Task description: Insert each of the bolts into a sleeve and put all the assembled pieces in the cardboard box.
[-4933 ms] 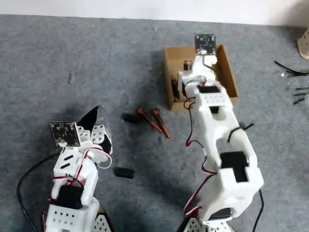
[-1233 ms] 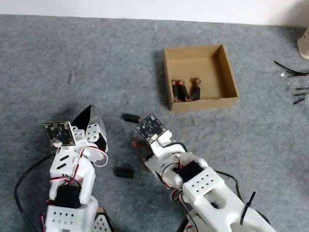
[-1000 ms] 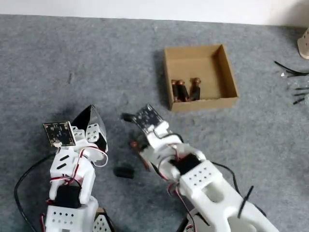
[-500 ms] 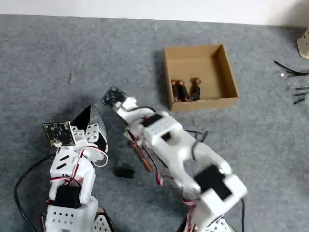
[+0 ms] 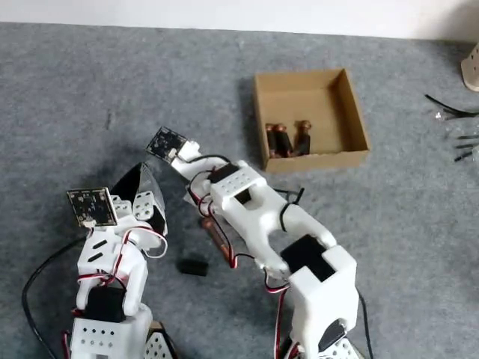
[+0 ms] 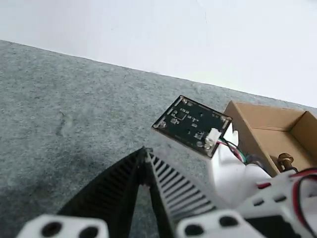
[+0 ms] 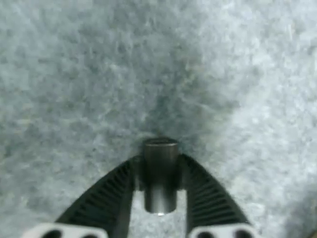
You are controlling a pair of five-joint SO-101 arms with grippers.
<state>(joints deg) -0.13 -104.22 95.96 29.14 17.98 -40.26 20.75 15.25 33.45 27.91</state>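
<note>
Here the right gripper (image 7: 160, 162) is closed on a sleeve (image 7: 160, 173), held by its sides between the fingers, presumably so the bore is left open for a bolt. The bolts (image 5: 218, 238) lie near, behind the gripper under its arm. The box (image 5: 314, 161) is well apart. The left gripper (image 6: 147, 157) is closed and empty, beside the work.

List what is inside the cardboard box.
Three bolt-and-sleeve pieces lie side by side against the near wall of the cardboard box; the remaining floor is bare. That wall hides their lower ends.
</note>
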